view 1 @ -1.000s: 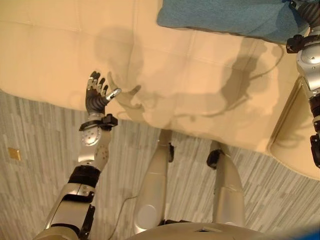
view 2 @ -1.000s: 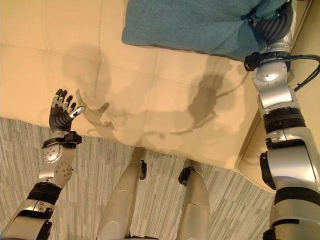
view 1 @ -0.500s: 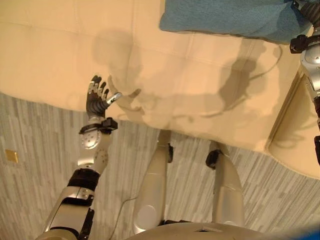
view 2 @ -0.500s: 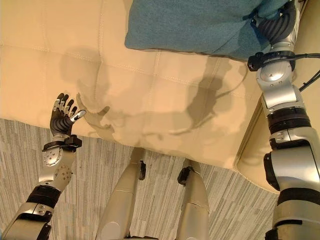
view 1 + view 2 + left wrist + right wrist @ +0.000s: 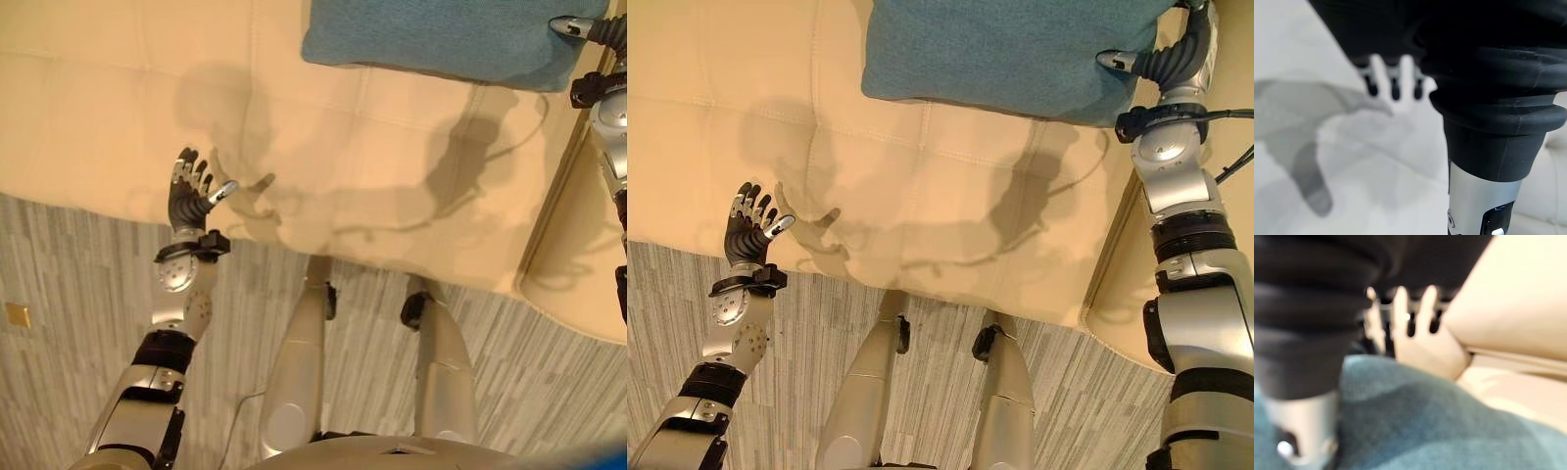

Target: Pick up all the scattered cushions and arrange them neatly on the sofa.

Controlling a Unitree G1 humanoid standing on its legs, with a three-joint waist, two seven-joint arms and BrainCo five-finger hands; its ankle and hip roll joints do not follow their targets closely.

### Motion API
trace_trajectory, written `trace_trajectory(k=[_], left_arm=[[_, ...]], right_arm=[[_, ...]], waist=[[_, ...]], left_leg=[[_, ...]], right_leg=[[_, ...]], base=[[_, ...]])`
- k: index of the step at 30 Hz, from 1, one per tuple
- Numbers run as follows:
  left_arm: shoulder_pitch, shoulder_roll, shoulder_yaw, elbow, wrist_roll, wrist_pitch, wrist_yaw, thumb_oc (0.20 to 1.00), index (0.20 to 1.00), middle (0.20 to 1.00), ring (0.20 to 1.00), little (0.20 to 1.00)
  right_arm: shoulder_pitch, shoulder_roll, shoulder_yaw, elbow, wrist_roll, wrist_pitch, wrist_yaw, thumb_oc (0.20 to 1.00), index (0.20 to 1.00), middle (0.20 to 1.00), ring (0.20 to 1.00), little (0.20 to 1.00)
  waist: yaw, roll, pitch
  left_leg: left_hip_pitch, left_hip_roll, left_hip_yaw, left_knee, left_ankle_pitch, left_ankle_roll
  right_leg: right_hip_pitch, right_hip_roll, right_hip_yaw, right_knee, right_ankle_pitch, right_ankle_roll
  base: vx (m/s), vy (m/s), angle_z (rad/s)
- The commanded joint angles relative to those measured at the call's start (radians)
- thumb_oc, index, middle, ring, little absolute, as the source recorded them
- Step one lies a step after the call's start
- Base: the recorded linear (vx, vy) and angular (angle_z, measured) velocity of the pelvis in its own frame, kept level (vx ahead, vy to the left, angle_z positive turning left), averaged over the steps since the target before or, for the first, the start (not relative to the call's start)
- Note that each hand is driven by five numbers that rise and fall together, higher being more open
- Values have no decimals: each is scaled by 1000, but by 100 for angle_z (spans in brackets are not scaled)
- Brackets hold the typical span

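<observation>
Now a teal cushion (image 5: 1019,54) leans on the cream sofa (image 5: 921,186).
Right hand (image 5: 1176,54) beside it, fingers straight; left hand (image 5: 749,230) spread, empty.

Your robot showed silver-grey arms and dark-covered hands.
You had a left arm (image 5: 182,299) and a right arm (image 5: 1195,245) in silver-grey shells with black bands at the joints and a round dotted disc at each wrist. The left hand (image 5: 186,194) and right hand (image 5: 1174,61) wore dark ribbed covers, with dark-tipped silver fingers.
</observation>
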State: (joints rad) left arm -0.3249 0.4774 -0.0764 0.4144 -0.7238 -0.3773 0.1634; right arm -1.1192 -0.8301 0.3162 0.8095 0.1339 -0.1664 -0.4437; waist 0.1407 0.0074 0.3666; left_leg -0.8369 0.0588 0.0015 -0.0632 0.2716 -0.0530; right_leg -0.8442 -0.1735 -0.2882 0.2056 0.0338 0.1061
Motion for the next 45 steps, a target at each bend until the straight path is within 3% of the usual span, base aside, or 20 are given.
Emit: trace_trajectory(k=[1, 2, 6, 10, 16, 23, 24, 31, 36, 40, 42, 45], left_arm=[[102, -11, 38, 28, 16, -28, 21, 1000, 1000, 1000, 1000, 1000], [107, -7, 42, 38, 23, -23, 20, 1000, 1000, 1000, 1000, 1000], [140, 7, 59, 59, 35, -9, 11, 1000, 1000, 1000, 1000, 1000], [237, 13, 88, 59, 47, 21, -18, 1000, 1000, 1000, 1000, 1000], [348, 5, 66, 104, 128, 73, -60, 1000, 1000, 1000, 1000, 1000], [429, -25, 57, 220, 266, 127, -91, 1000, 1000, 1000, 1000, 1000], [432, -33, 30, 314, 383, 150, -92, 1000, 1000, 1000, 1000, 1000], [408, -104, -9, 654, 628, 218, -115, 1000, 1000, 1000, 1000, 1000], [397, -135, -10, 761, 686, 240, -103, 1000, 1000, 1000, 1000, 1000], [371, -143, -19, 767, 685, 234, -87, 1000, 1000, 1000, 1000, 1000], [358, -166, -18, 789, 683, 240, -88, 1000, 1000, 1000, 1000, 1000], [362, -185, -14, 800, 686, 243, -92, 1000, 1000, 1000, 1000, 1000]], right_arm=[[99, 20, -18, -11, 0, -32, -19, 1000, 1000, 1000, 1000, 1000], [120, 17, -28, -8, 1, -30, -16, 1000, 1000, 1000, 1000, 1000], [208, 0, -58, -8, -7, -21, 5, 1000, 1000, 1000, 1000, 1000], [420, 11, -134, -38, -17, -10, 52, 1000, 1000, 1000, 1000, 1000], [663, 94, -158, -98, -47, 1, 150, 1000, 1000, 1000, 1000, 1000], [866, 181, -141, -86, -189, 29, 224, 1000, 1000, 1000, 1000, 1000], [922, 226, -146, -53, -206, 33, 245, 1000, 1000, 1000, 1000, 1000], [1025, 372, -90, 178, -303, 53, 304, 1000, 1000, 1000, 1000, 1000], [1053, 449, -97, 330, -293, 73, 313, 1000, 1000, 1000, 1000, 1000], [1046, 463, -94, 357, -284, 75, 297, 1000, 1000, 1000, 1000, 1000], [1033, 466, -92, 367, -276, 80, 291, 1000, 1000, 1000, 1000, 1000], [1028, 463, -94, 368, -280, 85, 290, 1000, 1000, 1000, 1000, 1000]], waist=[[-4, -64, -160], [-7, -64, -153], [-14, -71, -153], [-33, -85, -159], [-63, -90, -175], [-89, -73, -217], [-101, -67, -234], [-121, -61, -280], [-127, -61, -282], [-127, -65, -258], [-129, -85, -236], [-147, -88, -241]], left_leg=[[107, 42, 20, -24, -105, -129], [106, 38, 28, -24, -80, -122], [153, 38, 33, -24, -88, -122], [271, 38, 38, -24, -110, -120], [432, 41, 55, -24, -137, -112], [589, 58, 76, -24, -167, -98], [641, 64, 87, -24, -176, -94], [777, 77, 114, -24, -207, -82], [800, 91, 115, -10, -195, -86], [734, 97, 103, 72, -168, -106], [698, 57, 89, 245, -269, -77], [730, 40, 104, 372, -339, -60]], right_leg=[[161, -14, -27, -286, 125, 132], [159, -19, -38, -282, 146, 121], [209, -18, -46, -281, 141, 120], [339, -14, -67, -284, 126, 117], [507, -3, -86, -283, 99, 112], [656, 11, -96, -271, 51, 101], [701, 15, -93, -262, 30, 96], [820, 50, -74, -222, -40, 68], [865, 83, -50, -243, -61, 40], [870, 84, -65, -280, -54, 30], [835, 54, -65, -266, -32, 19], [810, 39, -61, -260, -12, 13]], base=[[-84, 11, 2], [-82, 2, 3], [-23, -13, 3], [-6, -36, 2], [-1, -9, 2], [0, -1, 0], [0, 0, 0], [1, -22, -4], [-39, -84, -6], [-176, -65, 14], [-301, -44, 19], [-166, 33, 39]])
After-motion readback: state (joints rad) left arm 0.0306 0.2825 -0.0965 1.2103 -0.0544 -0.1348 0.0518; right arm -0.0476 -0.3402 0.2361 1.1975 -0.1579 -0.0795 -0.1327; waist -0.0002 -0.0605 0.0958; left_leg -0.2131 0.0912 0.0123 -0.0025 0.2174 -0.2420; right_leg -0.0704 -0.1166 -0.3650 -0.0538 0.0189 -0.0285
